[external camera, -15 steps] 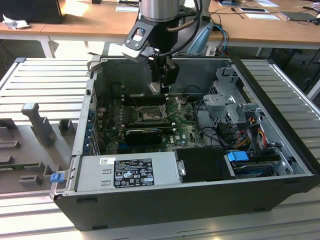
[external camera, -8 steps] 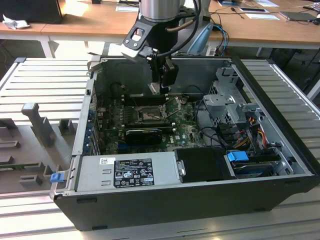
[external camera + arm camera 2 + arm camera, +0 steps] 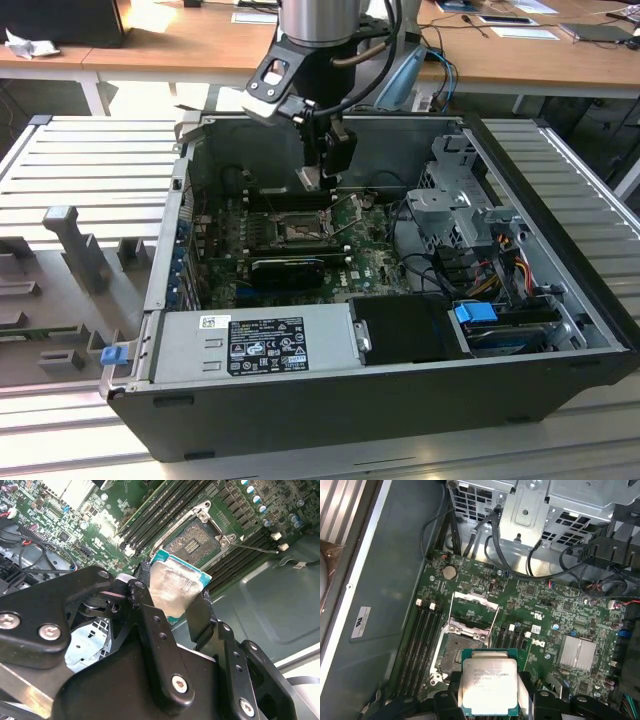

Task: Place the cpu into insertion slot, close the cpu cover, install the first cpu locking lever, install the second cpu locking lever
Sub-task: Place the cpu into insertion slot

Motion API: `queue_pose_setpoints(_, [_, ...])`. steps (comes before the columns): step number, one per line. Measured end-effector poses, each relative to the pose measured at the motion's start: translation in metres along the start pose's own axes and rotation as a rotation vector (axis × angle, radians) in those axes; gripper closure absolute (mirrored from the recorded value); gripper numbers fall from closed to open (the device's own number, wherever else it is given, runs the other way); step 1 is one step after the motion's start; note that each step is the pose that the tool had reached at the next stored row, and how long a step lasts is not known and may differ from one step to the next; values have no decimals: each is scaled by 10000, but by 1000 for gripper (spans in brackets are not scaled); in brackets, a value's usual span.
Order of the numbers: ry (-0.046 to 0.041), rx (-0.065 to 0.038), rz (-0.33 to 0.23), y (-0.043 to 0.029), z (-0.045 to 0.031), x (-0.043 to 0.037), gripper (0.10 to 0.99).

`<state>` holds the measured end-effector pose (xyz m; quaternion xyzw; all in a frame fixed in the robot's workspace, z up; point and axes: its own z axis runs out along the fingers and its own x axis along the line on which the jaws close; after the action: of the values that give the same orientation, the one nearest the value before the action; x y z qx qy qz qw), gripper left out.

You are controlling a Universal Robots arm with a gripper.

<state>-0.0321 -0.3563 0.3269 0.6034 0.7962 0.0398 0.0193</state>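
My gripper (image 3: 322,168) is shut on the cpu (image 3: 310,180), a small pale silver square held by two opposite edges. It hangs inside the open computer case, a little above the motherboard. In both wrist views the black fingers (image 3: 451,696) clamp the cpu (image 3: 489,682) (image 3: 172,587) from either side. The insertion slot (image 3: 456,652) (image 3: 192,537) lies uncovered just beyond the chip, its contact grid visible. The cpu cover (image 3: 470,597) is swung open, away from the slot. A thin locking lever (image 3: 252,546) sticks out beside the slot.
A grey power supply (image 3: 255,340) fills the case's near side. A metal drive cage (image 3: 455,200) with cables (image 3: 520,565) stands at the exterior view's right. Memory slots (image 3: 422,640) flank the socket, and a finned heat sink (image 3: 577,654) sits on the board.
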Motion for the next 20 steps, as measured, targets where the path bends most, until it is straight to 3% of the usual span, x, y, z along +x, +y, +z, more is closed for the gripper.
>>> queue_pose_setpoints(10, [-10, 7, 74, -8, 87, -1, 561])
queue_pose_setpoints(12, [-31, 11, 293, -10, 117, -1, 561])
queue_pose_setpoints(16, [-114, 10, 1287, -16, 187, -3, 561])
queue_pose_setpoints(20, [-123, 11, 1381, -18, 205, -3, 561])
